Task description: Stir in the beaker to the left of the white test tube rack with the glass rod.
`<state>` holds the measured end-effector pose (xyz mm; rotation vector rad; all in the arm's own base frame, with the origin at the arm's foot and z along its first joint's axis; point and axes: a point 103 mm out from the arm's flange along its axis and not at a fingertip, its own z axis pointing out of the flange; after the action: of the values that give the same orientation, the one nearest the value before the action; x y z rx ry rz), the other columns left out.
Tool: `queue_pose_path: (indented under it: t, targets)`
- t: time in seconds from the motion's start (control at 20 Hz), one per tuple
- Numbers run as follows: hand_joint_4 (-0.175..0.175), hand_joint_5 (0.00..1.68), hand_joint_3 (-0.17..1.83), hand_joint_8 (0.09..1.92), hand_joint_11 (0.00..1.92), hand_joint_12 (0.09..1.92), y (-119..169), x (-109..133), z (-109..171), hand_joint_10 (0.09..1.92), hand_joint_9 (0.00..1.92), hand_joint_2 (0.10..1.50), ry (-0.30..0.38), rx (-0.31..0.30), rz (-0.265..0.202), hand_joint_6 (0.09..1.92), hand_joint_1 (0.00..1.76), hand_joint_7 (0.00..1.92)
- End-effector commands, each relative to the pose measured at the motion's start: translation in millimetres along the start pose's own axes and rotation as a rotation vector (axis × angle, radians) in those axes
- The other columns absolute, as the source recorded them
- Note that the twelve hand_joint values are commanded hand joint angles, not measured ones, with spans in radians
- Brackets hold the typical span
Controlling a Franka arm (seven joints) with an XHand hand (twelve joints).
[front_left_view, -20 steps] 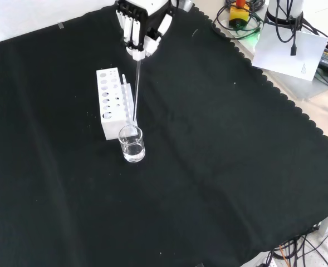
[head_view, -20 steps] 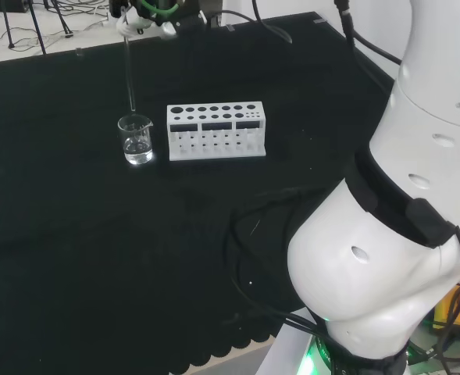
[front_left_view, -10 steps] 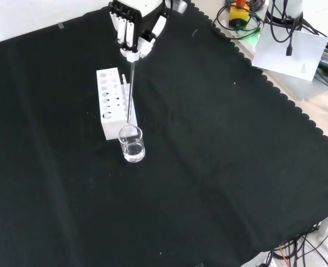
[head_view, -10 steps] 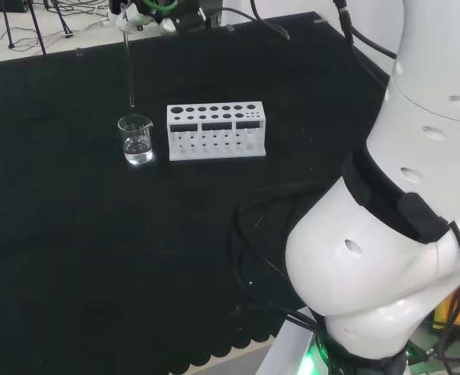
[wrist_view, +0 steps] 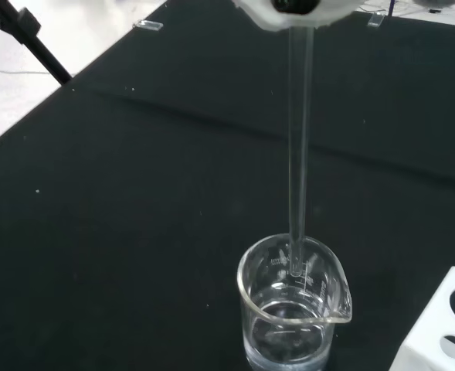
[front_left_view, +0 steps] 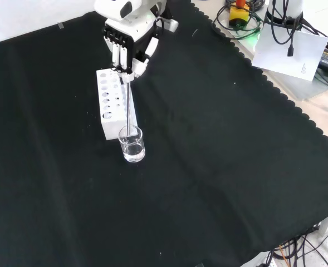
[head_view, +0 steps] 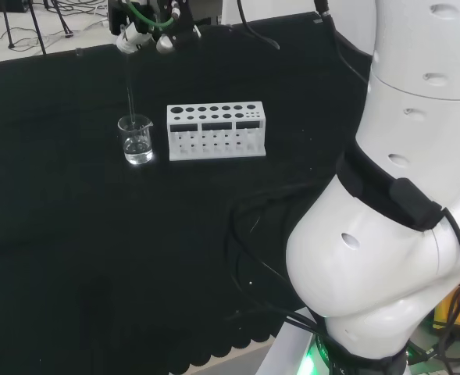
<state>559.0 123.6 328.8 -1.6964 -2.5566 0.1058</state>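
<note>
A small clear beaker (head_view: 137,141) (front_left_view: 132,144) (wrist_view: 294,313) with a little clear liquid stands just left of the white test tube rack (head_view: 215,130) in the head view; the front view puts it in front of the rack (front_left_view: 111,103). The hand (head_view: 145,23) (front_left_view: 126,44) hangs above them, its fingers curled on the top of a thin glass rod (head_view: 129,87) (front_left_view: 130,105) (wrist_view: 299,147). The rod hangs nearly upright. In the wrist view its lower tip sits just inside the beaker's rim, above the liquid.
The black cloth (front_left_view: 219,167) spreads wide around the beaker and rack. The arm's white links (head_view: 401,195) rise at the right of the head view. Cables and papers (front_left_view: 289,50) lie beyond the cloth's scalloped edge in the front view.
The hand has come down and shifted toward the beaker with the rod. The rod's tip, earlier above and behind the rim, now reaches into the beaker's mouth.
</note>
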Motion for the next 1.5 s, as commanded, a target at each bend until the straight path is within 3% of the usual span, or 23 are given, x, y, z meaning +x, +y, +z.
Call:
queue_pose_path:
  t: [0.05,0.95,1.5]
  targets:
    - [-0.175,1.45,-0.17,0.70,1.72,0.34,5.6,-3.2,16.9,0.53,1.65,1.04,-0.010,0.022,-0.003,0.09,1.35,1.31]
    - [-0.175,1.46,-0.17,0.70,1.72,0.33,23.3,8.1,60.6,0.52,1.69,1.04,0.006,0.094,-0.020,0.09,1.33,1.33]
    - [-0.175,1.46,-0.17,0.69,1.73,0.33,33.1,-6.3,59.4,0.51,1.70,1.04,0.020,0.086,-0.002,0.09,1.33,1.33]
